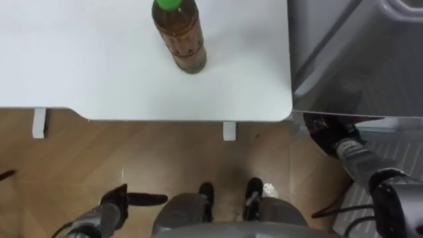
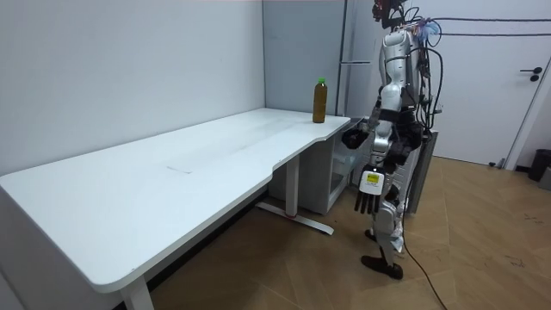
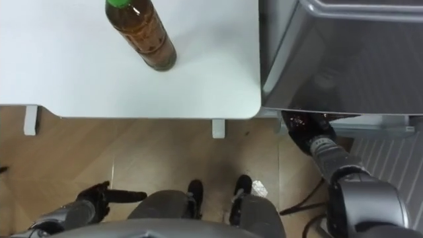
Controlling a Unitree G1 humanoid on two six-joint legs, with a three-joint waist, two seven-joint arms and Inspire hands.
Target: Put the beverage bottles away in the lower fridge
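Observation:
A tea bottle (image 1: 180, 36) with a green cap stands upright near the right end of the white table (image 1: 79, 66). The grey fridge (image 1: 357, 59) stands directly right of the table. My right hand (image 1: 324, 129) reaches out low at the bottom edge of the fridge's grey front, and its fingers are hidden under that edge. My left hand (image 1: 125, 197) hangs at my side over the wooden floor, fingers straight, holding nothing. In the room view I stand at the table's far end, to the right of the bottle (image 2: 319, 102) and in front of the fridge, with the left hand (image 2: 368, 194) hanging down.
The table's rounded corner (image 1: 284, 109) lies close to the fridge's side, leaving a narrow gap. A pale ribbed surface (image 1: 400, 142) shows low at the right beneath the fridge front. The table's feet (image 1: 229, 131) rest on the wooden floor.

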